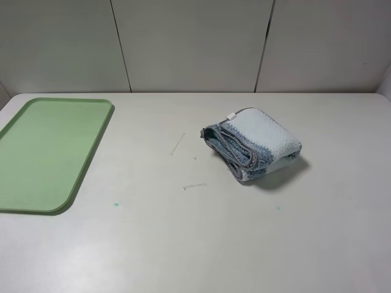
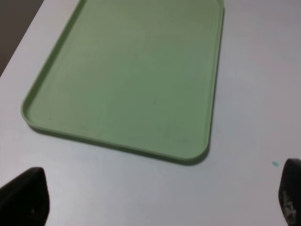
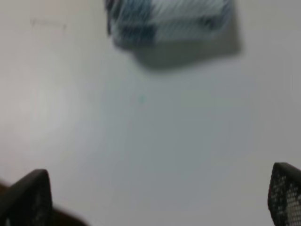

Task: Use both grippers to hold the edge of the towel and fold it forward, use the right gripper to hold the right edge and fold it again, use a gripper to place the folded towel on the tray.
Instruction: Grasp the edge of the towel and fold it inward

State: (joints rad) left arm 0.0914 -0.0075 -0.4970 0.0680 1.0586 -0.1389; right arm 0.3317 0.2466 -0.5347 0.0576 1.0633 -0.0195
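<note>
The flat pale-green plastic tray (image 1: 49,152) sits left. The folded white and blue-grey striped terry towel (image 1: 256,146) lies on the white table (image 1: 183,244), well right of the tray. The left gripper (image 2: 157,197) and right gripper (image 3: 157,197) are both spread apart.

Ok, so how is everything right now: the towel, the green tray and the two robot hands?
Towel: folded into a thick bundle, lying on the table, off the tray, nothing holding it.
Tray: flat on the table, nothing on it.
Left gripper: open, fingers far apart, holding nothing.
Right gripper: open, fingers far apart, holding nothing.
</note>
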